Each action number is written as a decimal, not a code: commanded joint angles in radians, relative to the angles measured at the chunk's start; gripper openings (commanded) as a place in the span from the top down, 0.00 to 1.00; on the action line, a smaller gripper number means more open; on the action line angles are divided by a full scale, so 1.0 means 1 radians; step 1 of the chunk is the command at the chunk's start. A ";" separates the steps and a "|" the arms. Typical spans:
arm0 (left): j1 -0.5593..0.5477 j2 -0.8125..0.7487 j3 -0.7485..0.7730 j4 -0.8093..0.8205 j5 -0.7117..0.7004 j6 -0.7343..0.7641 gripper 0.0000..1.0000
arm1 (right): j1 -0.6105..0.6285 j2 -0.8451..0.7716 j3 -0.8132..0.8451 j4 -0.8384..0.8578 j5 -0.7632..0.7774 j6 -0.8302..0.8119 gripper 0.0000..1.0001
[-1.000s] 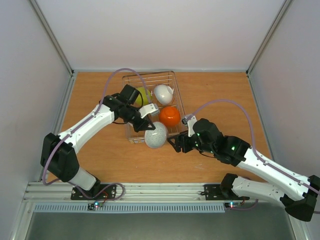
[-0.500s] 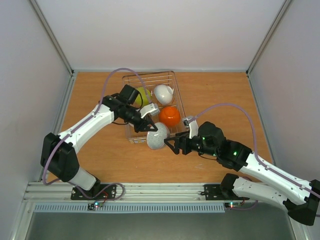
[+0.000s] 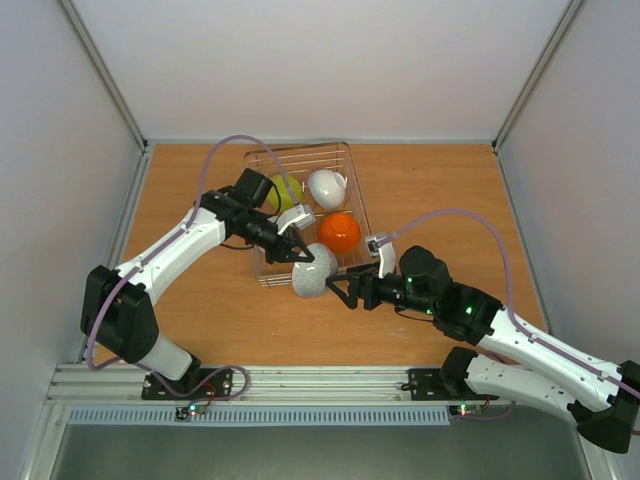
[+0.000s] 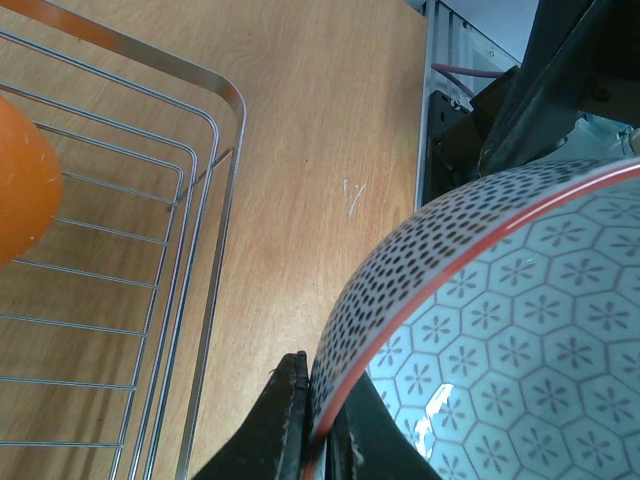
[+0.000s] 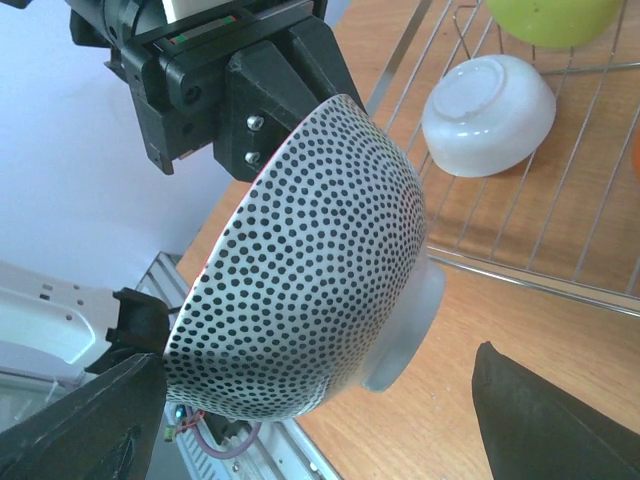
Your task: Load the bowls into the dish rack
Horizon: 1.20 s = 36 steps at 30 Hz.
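Note:
My left gripper is shut on the rim of a pale grey-white bowl with black dots and holds it tilted above the table, at the near edge of the dish rack. In the left wrist view the fingers pinch that rim, with the bowl filling the right side. My right gripper is open just right of this bowl; in its own view the bowl hangs between its spread fingers. The rack holds a yellow-green bowl, a white bowl and an orange bowl. A second white bowl is not seen.
The wire rack stands at the back middle of the wooden table. Its near corner is close to the left of the held bowl. Grey walls enclose the table on three sides, and a metal rail runs along the near edge.
My right gripper has moved left and a little nearer, closing in on the dotted bowl. The left gripper has kept hold of the bowl and barely shifted.

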<state>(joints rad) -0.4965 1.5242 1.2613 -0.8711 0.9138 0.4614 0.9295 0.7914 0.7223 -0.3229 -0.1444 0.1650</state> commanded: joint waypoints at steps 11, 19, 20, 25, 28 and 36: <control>0.004 -0.028 0.005 0.042 0.122 -0.003 0.99 | -0.003 0.026 -0.065 0.145 -0.076 0.048 0.13; 0.006 -0.033 0.012 0.039 0.120 -0.004 1.00 | 0.005 0.034 -0.077 0.168 -0.072 0.062 0.13; 0.007 -0.033 0.012 0.040 0.120 -0.004 1.00 | 0.005 0.033 -0.078 0.170 -0.073 0.062 0.14; 0.007 -0.034 0.013 0.044 0.116 -0.007 0.99 | 0.006 0.035 -0.090 0.194 -0.086 0.075 0.16; 0.007 -0.036 0.014 0.047 0.111 -0.010 1.00 | 0.006 0.037 -0.100 0.215 -0.101 0.084 0.17; 0.008 -0.032 0.021 0.053 0.105 -0.014 0.99 | 0.007 0.042 -0.109 0.238 -0.117 0.087 0.23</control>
<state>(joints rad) -0.4873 1.5242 1.2602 -0.8597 0.9451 0.4683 0.9306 0.8238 0.6289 -0.1192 -0.2470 0.2535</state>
